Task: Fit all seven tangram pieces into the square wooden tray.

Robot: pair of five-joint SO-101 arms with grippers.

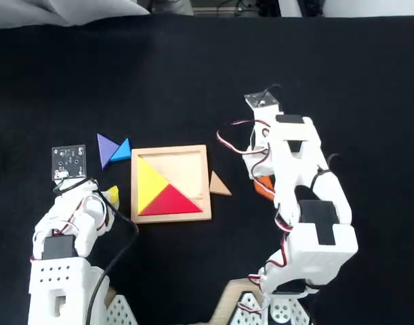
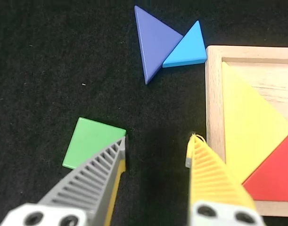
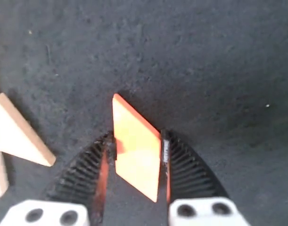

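A: Far left. Left claw [image 2: 158,143] low over the desk [image 1: 193,81], part open, holding nothing. Grey finger's tip over a corner of the green square [image 2: 94,141]; yellow finger over bare cloth just beside the tray [image 2: 213,94].

B: Why there?

A: My guess is it's lining up on the square. The gap isn't centred on it, so it needs to shift toward the piece before closing.

B: Beyond the square?

A: Purple triangle [image 2: 153,42] and blue triangle [image 2: 188,47], touching, the blue one's corner near the tray's rim. Flat on the desk, outside the tray.

B: The tray itself?

A: Two pieces seated. Yellow triangle [image 1: 150,183] along the left wall, red triangle [image 1: 174,201] along the near wall, meeting on a diagonal. Upper right half is bare wood. Big ones packed into one corner first, probably so the rest fill one open region.

B: Right of it?

A: Wooden triangle [image 1: 219,184] flat on the desk, just beside the right rim.

B: And the right arm?

A: Right claw [image 3: 136,139] narrow, closed on the orange parallelogram [image 3: 136,150], a finger on each long edge. The piece looks flat on the desk. Gripping across the short span likely gives the firmest hold.

B: Tally?

A: Two in, five out.
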